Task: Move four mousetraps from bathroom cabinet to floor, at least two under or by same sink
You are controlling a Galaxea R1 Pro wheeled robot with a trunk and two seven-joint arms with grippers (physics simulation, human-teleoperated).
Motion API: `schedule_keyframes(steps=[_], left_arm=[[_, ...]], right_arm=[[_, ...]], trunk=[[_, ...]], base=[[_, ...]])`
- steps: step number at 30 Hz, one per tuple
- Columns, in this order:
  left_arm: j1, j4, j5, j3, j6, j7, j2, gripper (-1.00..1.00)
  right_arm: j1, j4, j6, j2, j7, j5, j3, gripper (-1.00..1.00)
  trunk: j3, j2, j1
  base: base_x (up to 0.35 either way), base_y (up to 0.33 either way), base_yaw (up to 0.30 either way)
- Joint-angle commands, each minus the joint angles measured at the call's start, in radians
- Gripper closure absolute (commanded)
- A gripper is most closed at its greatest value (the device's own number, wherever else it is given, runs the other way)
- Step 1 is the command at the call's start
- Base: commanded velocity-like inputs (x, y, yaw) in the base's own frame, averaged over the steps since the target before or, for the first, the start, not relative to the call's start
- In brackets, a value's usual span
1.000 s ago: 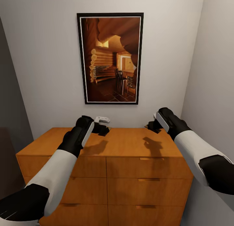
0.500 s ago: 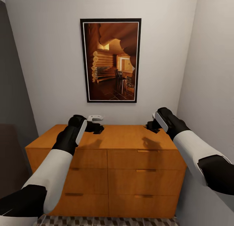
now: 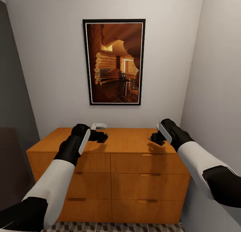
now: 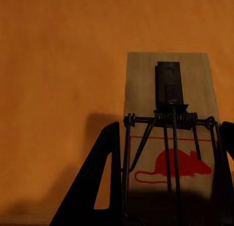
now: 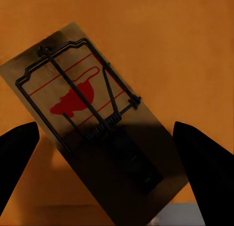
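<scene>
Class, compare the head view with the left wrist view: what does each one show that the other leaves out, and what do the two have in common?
Head view alone: the whole cabinet with its drawer fronts, a framed picture on the grey wall, a strip of patterned floor, a small white part of the left gripper, and both arms, the right gripper included.

Left wrist view alone: a mousetrap close up, with red mouse print, spring and wire bar, held between the fingers.

Shared: the orange-brown cabinet top and the left gripper.
</scene>
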Motion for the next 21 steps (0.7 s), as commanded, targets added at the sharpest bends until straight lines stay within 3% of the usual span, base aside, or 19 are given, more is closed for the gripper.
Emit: schedule_keyframes(steps=[1, 6, 21], left_arm=[[0.003, -0.003, 0.002, 0.000, 0.004, 0.002, 0.000, 1.00], [0.007, -0.011, 0.001, 0.001, 0.005, 0.000, 0.000, 1.00], [0.008, -0.016, 0.001, 0.003, 0.005, 0.000, 0.000, 1.00]], right_arm=[[0.005, -0.004, 0.003, -0.002, -0.008, -0.010, 0.008, 1.00], [0.033, -0.015, 0.007, -0.003, -0.007, -0.010, 0.008, 1.00], [0.100, -0.099, 0.015, -0.011, -0.005, -0.009, 0.007, 1.00]], trunk=[[-0.001, -0.001, 0.000], [-0.001, -0.001, 0.000], [-0.001, -0.001, 0.000]], base=[[0.000, 0.000, 0.000], [-0.079, -0.015, 0.000], [-0.306, -0.083, 0.000]])
